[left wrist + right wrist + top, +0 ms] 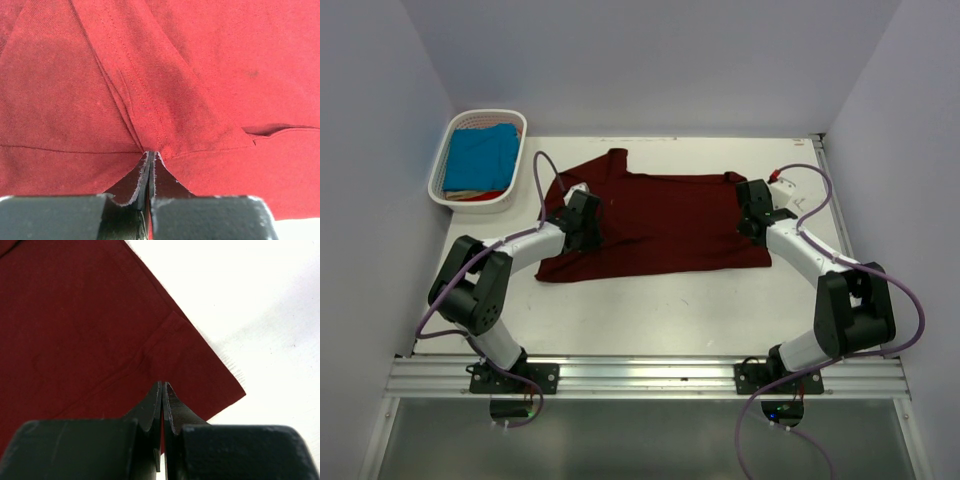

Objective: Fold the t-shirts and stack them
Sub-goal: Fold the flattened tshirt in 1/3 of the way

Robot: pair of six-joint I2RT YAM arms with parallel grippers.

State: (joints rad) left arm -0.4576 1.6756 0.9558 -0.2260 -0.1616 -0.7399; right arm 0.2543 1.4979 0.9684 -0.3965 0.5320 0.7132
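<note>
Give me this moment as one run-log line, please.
left hand: shut on maroon t-shirt, left side | right hand: shut above its right edge | turquoise t-shirt: in white basket, far left | stack: not started

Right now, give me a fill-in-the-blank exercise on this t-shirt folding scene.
The white basket stands at the far ___ corner of the table.
The turquoise t-shirt lies ___ that basket.
The left gripper and right gripper are both ___, the left on the maroon t-shirt, the right above it.
Missing words: left; inside; shut.
</note>
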